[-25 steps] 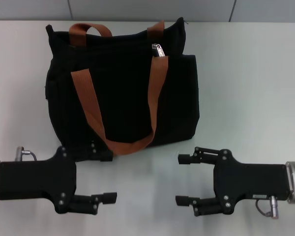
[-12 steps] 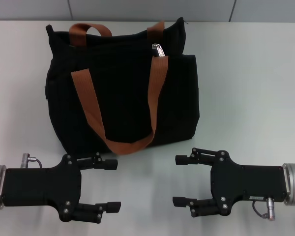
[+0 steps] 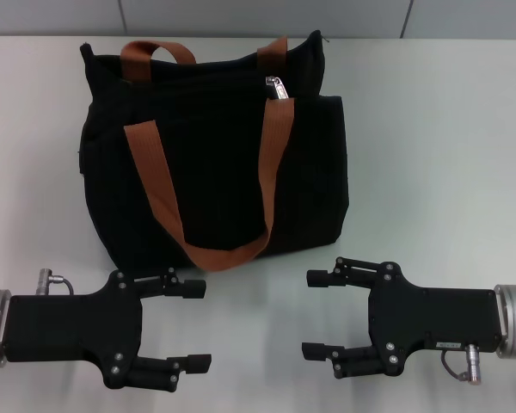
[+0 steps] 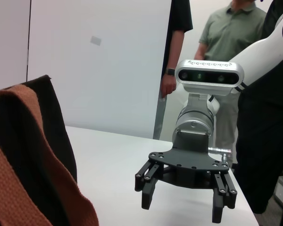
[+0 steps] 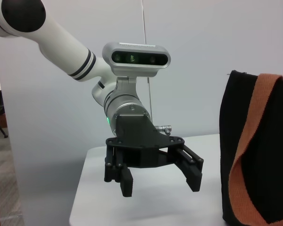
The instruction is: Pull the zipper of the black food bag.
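Note:
The black food bag (image 3: 215,163) stands on the white table with two rust-brown strap handles (image 3: 159,189). Its silver zipper pull (image 3: 278,87) sits on the top rim toward the right end. My left gripper (image 3: 199,325) is open and empty, just in front of the bag's near left corner. My right gripper (image 3: 311,315) is open and empty, in front of the bag's near right side. The two face each other. The left wrist view shows the right gripper (image 4: 184,200) and the bag's side (image 4: 33,155). The right wrist view shows the left gripper (image 5: 160,181) and the bag (image 5: 254,150).
The white table (image 3: 439,155) stretches to the right of the bag. A grey wall panel (image 3: 258,17) runs behind it. Two people (image 4: 228,42) stand past the table's end in the left wrist view.
Over the past second the left gripper drew back from the bag's bottom edge toward me and the right gripper shifted slightly left. Neither has moved in the last half second.

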`<control>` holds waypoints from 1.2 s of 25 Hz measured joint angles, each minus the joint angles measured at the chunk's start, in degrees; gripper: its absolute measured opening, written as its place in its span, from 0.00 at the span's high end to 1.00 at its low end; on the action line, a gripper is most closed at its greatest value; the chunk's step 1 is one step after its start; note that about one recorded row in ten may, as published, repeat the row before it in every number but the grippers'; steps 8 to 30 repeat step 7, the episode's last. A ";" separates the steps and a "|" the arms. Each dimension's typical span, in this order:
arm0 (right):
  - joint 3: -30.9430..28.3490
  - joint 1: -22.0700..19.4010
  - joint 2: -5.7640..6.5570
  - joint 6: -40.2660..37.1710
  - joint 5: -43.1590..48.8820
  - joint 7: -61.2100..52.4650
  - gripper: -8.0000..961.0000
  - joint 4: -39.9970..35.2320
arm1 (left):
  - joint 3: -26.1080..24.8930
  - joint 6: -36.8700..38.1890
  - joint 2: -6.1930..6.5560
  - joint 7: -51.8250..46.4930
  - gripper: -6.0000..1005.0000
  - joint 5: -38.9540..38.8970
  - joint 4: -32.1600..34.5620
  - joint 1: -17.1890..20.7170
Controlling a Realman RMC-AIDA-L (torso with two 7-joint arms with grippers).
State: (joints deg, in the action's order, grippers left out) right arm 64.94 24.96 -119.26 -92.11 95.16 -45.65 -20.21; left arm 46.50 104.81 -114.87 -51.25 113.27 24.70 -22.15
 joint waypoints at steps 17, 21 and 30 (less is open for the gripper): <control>0.01 0.07 0.00 0.00 0.00 0.04 0.15 0.00 | 0.00 0.01 0.00 0.01 0.17 0.03 0.00 0.38; 0.01 0.07 0.00 0.00 0.00 0.04 0.15 0.00 | 0.00 0.01 0.00 0.01 0.17 0.03 0.00 0.38; 0.01 0.07 0.00 0.00 0.00 0.04 0.15 0.00 | 0.00 0.01 0.00 0.01 0.17 0.03 0.00 0.38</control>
